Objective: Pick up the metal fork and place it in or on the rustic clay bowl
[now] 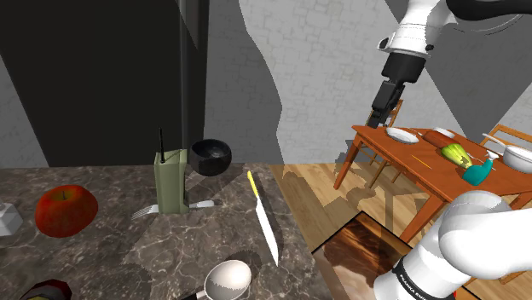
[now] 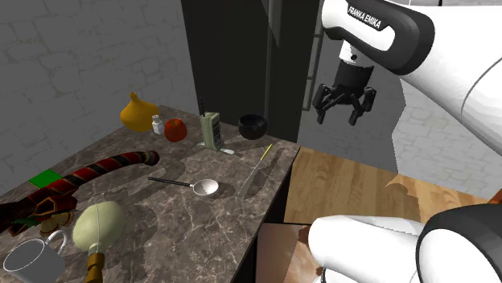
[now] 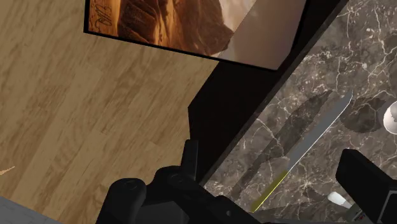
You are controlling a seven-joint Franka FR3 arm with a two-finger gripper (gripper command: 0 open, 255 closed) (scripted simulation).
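– Fork (image 1: 203, 204) first: which way does it lie from your claw?

– Big things first. The marble counter (image 1: 111, 247) spreads across the lower part of the shoulder view. My claw (image 2: 344, 112) hangs high, out toward the counter's edge, with its fingers spread wide and nothing between them. My wrist view looks down on that edge, with wooden floor (image 3: 76, 114) beyond it. In the shoulder view the fork lies flat on the counter at 8 o'clock from my claw, well apart and lower.

– And its long axis?

– It runs 9 to 3 o'clock in that view, tines at 9 and handle at 3. An upright grey-green box (image 1: 170, 183) stands just in front of its middle and hides it. So I judge the handle end, the one nearer my claw, to be the place to close on, with my fingers turned across that line. A knife (image 1: 264, 220) with a yellow handle lies at 4 o'clock from the fork, near but apart, pointing roughly 11 to 5.

– Containers?

– The bowl (image 1: 211, 157) looks black and glossy rather than clay. It sits upright at 1 o'clock from the fork, near it, and I see nothing inside. A ladle (image 1: 228, 278) lies at 5 o'clock from the fork with its pale cup upward, also empty. From fork to bowl looks to me a short carry past the box.
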